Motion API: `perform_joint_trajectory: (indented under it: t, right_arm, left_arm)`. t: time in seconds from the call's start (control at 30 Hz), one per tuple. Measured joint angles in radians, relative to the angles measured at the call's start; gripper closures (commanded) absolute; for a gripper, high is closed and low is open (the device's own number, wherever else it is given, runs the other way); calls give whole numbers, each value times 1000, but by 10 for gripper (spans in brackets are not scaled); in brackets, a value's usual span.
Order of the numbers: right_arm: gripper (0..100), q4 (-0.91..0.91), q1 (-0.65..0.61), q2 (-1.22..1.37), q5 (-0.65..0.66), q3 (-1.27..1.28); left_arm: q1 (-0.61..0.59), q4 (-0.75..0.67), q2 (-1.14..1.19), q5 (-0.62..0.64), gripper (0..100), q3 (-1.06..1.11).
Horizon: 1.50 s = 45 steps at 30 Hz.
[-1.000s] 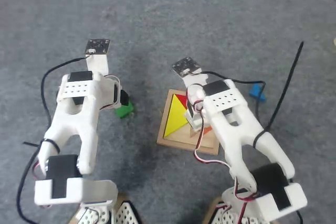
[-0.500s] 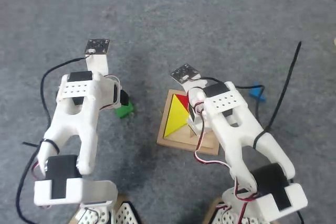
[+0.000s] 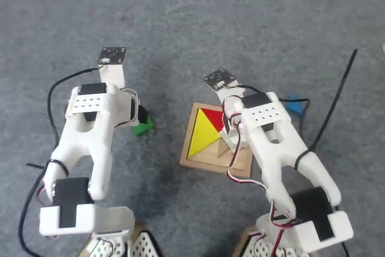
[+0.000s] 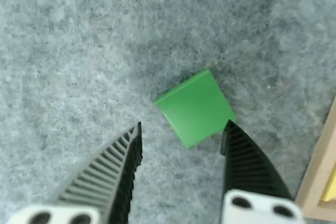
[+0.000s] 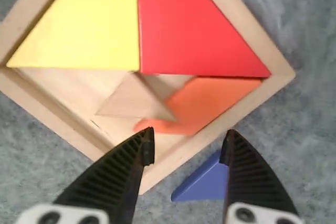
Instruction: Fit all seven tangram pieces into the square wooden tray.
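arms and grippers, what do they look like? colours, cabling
White shells, black servos on both. Left arm carries a black cable; right arm red, white and black wires. Left gripper and right gripper have black ribbed, tapering fingers.

In the wooden tray (image 3: 201, 162) are seated a yellow triangle (image 3: 201, 133), red triangle (image 3: 213, 117), orange piece (image 5: 210, 106) and bare-wood triangle (image 5: 134, 103), while a green square (image 3: 142, 127) is left on the carpet to its left and a blue triangle (image 3: 295, 105) to its right.

Bright, even, diffuse light, soft dark patches of shadow on the mat (image 3: 159, 176) mid-scene, faint shading round the green piece (image 4: 195, 107), tray (image 5: 281, 74) evenly lit.
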Motion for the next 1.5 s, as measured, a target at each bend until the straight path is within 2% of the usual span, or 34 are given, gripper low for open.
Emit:
perform_joint_trajectory:
  t: [0.4,0.77,1.13,1.27,1.5]
  right_arm:
    - [786,-55,3,118,0,-44]
    - [786,64,-2,135,6,-163]
    - [786,100,-284,135,-68,-163]
    - [786,41,-279,187,-69,-158]
    - [786,5,-181,227,-69,-161]
  left_arm:
    - [0,0,0,0,761,0]
    - [0,0,0,-2,761,0]
    - [0,0,0,-2,761,0]
    - [0,0,0,-2,761,0]
    - [0,0,0,-2,761,0]
